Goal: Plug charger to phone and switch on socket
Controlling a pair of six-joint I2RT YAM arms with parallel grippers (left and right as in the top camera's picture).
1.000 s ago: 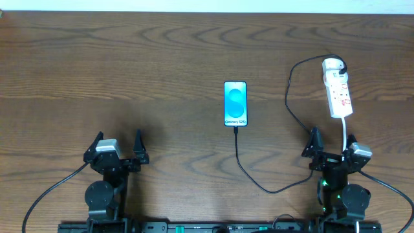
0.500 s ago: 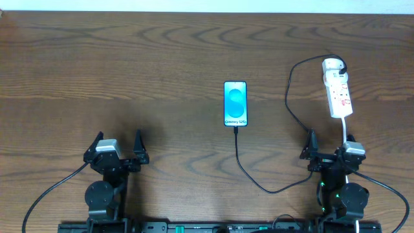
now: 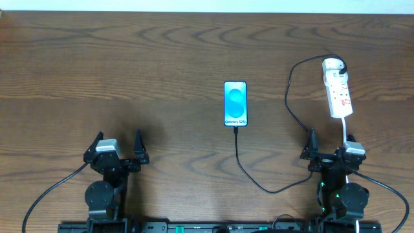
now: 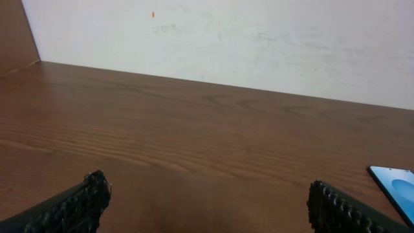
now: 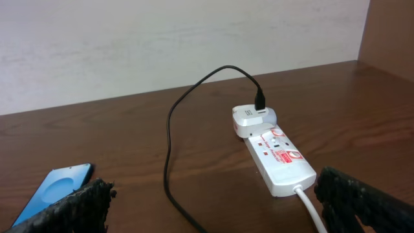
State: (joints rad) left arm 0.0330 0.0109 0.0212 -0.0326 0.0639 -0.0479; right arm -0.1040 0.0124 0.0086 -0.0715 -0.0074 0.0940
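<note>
The phone (image 3: 235, 103) lies flat mid-table with its blue screen lit; it also shows in the right wrist view (image 5: 58, 186) and at the edge of the left wrist view (image 4: 396, 181). The black charger cable (image 3: 259, 184) runs from the phone's near end in a loop to a white adapter on the socket (image 3: 337, 88), also seen in the right wrist view (image 5: 277, 153). The plug tip sits at the phone's near edge. My left gripper (image 3: 118, 147) is open and empty near the front left. My right gripper (image 3: 327, 146) is open and empty just in front of the socket.
The socket's white cord (image 3: 345, 127) runs toward my right arm. A white wall (image 5: 162, 39) bounds the far table edge.
My right gripper has turned slightly since one second ago. The left arm, phone, cable and socket have not moved.
</note>
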